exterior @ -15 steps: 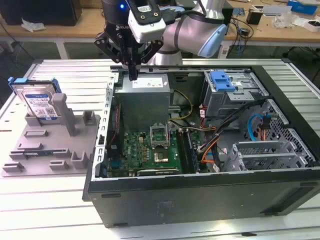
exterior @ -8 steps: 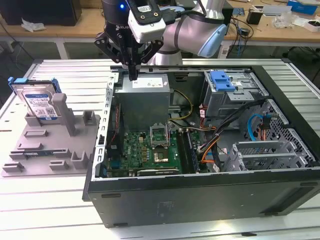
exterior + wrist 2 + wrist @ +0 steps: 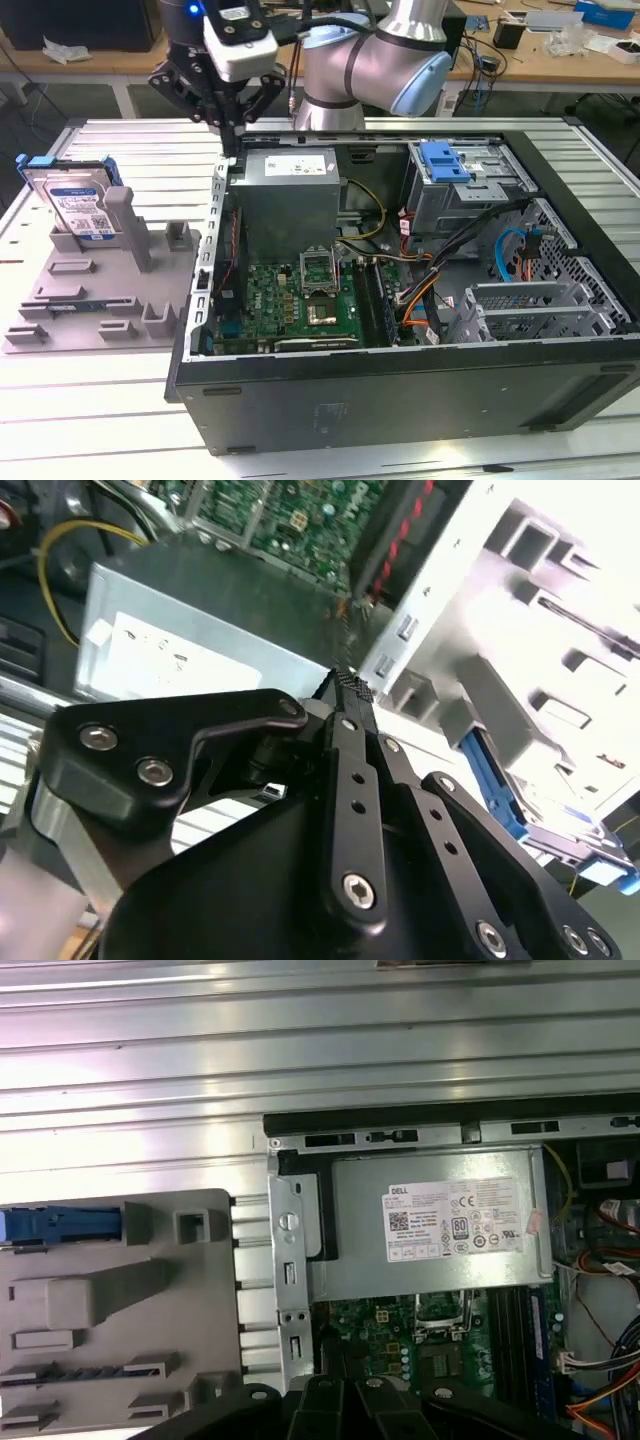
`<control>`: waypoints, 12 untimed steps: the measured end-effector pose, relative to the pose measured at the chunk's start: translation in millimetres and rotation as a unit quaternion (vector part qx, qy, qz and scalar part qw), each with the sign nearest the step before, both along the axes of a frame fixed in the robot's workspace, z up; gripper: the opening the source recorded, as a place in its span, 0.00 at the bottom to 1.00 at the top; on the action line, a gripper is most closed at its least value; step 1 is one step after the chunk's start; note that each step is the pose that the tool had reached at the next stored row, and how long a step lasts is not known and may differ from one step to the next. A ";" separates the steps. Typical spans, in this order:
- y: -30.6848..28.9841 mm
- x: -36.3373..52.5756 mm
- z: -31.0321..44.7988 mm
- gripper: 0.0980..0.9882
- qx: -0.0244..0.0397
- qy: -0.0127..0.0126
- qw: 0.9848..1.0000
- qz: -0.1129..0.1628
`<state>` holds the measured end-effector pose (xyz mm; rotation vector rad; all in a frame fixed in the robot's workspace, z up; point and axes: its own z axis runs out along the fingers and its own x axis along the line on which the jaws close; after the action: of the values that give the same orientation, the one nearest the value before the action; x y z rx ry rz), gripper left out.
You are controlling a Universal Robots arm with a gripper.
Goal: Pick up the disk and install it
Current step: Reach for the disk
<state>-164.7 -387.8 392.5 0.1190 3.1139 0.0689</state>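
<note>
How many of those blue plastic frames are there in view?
2. One blue frame wraps the disk standing in the grey holder at the exterior view's left; the other blue frame sits atop the metal drive cage inside the open computer case. Others may be hidden.

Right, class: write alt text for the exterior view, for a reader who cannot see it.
The robot's empty claw hangs over a corner of an open computer case; the disk stands in a grey holder at the exterior view's left.
</note>
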 end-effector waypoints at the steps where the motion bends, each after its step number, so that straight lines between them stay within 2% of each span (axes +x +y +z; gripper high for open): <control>1: 1.5 -3.0 -0.1 0.01 0.000 0.000 1.000 0.000; 6: 13.5 -26.2 -0.9 0.01 0.000 0.001 1.000 0.000; 12: 24.3 -45.7 -1.9 0.01 0.000 0.002 1.000 0.000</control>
<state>-210.4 -363.4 390.6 0.1192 3.1172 0.0685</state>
